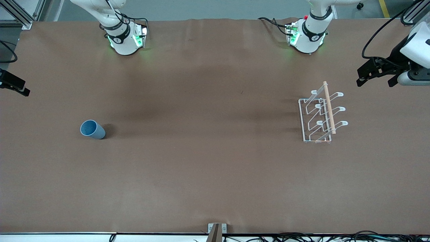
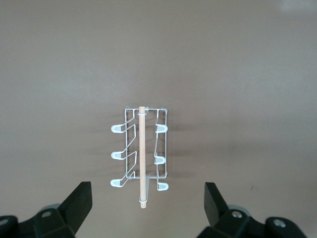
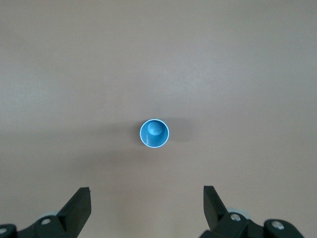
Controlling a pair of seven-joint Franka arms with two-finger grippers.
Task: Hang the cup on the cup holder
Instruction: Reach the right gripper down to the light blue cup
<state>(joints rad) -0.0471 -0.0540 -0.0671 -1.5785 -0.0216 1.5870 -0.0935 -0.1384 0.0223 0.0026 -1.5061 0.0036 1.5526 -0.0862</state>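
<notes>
Brown table covering [image 1: 208, 161] spreading bare between two things well apart. Cup [image 1: 92, 129] standing upright, mouth up, toward the right arm's end; cup holder [image 1: 320, 116] standing toward the left arm's end, prongs empty. Right gripper [image 3: 147, 210] hanging over the table's edge near the cup, jaws gaping, holding nothing. Left gripper [image 2: 147, 208] hovering beside the cup holder, likewise spread and empty. Likely risks: clipping the smooth tapered cup on approach and toppling it; nudging the light cup holder while hanging, missing a prong.
</notes>
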